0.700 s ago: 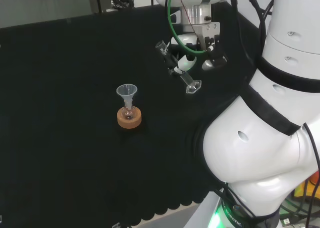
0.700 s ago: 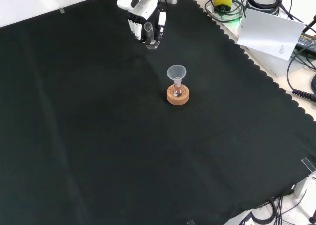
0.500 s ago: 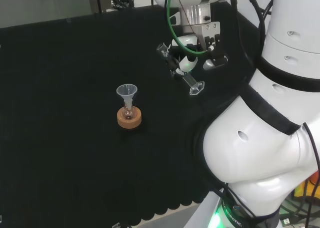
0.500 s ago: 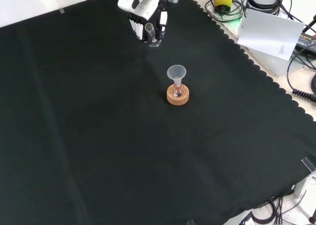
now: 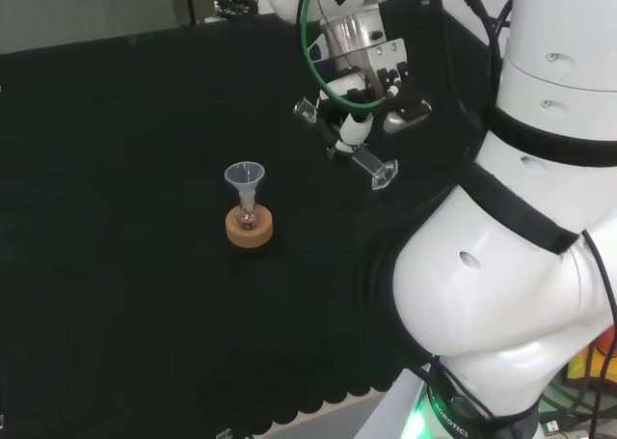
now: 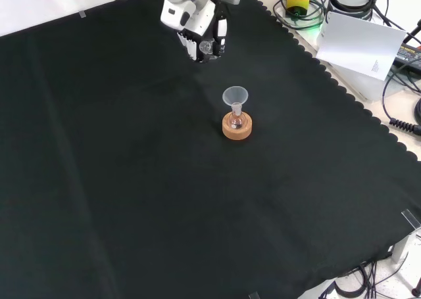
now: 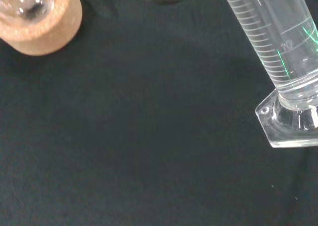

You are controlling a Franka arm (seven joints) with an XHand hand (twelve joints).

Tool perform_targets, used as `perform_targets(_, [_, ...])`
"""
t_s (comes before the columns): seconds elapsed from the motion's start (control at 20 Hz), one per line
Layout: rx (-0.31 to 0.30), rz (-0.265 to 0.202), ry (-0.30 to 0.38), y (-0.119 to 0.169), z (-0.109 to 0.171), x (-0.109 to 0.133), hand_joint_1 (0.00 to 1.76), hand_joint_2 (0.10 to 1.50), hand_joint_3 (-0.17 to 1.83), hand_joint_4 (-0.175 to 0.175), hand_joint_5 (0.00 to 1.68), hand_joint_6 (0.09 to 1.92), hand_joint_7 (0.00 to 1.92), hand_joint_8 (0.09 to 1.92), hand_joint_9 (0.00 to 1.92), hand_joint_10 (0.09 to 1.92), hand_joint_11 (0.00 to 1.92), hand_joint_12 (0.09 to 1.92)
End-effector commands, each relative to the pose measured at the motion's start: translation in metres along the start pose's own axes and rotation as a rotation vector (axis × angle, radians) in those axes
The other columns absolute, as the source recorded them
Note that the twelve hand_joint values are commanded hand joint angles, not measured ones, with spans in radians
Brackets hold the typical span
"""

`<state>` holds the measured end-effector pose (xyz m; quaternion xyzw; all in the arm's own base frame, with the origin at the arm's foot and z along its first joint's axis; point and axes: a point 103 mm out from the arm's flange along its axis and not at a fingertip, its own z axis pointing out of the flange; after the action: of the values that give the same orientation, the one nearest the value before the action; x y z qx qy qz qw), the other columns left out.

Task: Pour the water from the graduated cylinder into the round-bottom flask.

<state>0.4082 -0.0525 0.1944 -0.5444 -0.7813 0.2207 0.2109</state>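
Hand point(image 5: 359, 123) curled round the graduated cylinder point(image 5: 339, 138), gripping it mid-length, black and white fingers point(image 6: 191, 46) wrapped on the tube. Cylinder tilted well off upright: in the head view mouth up and to the left, hexagonal foot point(image 5: 382, 173) down and to the right, clear of the cloth. Close past the palm in the wrist view, the printed scale and the foot of the cylinder point(image 7: 278, 62); water level hard to read there. Hand hanging from the white arm point(image 5: 540, 121), held above the black cloth of the counter point(image 5: 116, 169), toward the far scalloped edge in the front view.

Out from the hand, down and to the left in the head view, the round-bottom flask point(image 5: 248, 217) upright in its cork ring point(image 5: 250, 229), a clear funnel point(image 5: 244, 178) seated in its neck. Well apart from the cylinder's mouth, bare cloth between. In the front view, flask point(image 6: 237, 121) nearer the camera than the hand point(image 6: 200, 29) and slightly right.

Wide open cloth on every side of the flask. Beyond the counter's scalloped edge in the front view, cables point(image 6: 309, 10) and a white sheet point(image 6: 360, 44).
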Motion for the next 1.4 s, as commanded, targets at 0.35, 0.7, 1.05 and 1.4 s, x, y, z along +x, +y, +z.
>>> perform_targets(0.35, [0.118, -0.026, -0.187, -0.01, -0.001, 0.033, 1.25, 1.14, 0.0, -0.175, 0.92, 1.08, 0.96, 1.07, 1.41, 0.12, 1.21, 0.8])
perform_targets(0.7, [0.172, -0.022, -0.24, -0.01, -0.001, 0.051, 1.25, 1.14, 0.0, -0.175, 0.92, 1.08, 0.96, 1.07, 1.41, 0.12, 1.21, 0.8])
perform_targets(1.05, [0.232, 0.012, -0.292, -0.002, -0.005, 0.056, 1.25, 1.14, 0.0, -0.175, 0.92, 1.07, 0.96, 1.07, 1.41, 0.12, 1.21, 0.8])
perform_targets(1.4, [0.248, 0.022, -0.344, 0.003, -0.009, 0.064, 1.25, 1.14, 0.0, -0.175, 0.92, 1.07, 0.96, 1.07, 1.41, 0.11, 1.21, 0.79])
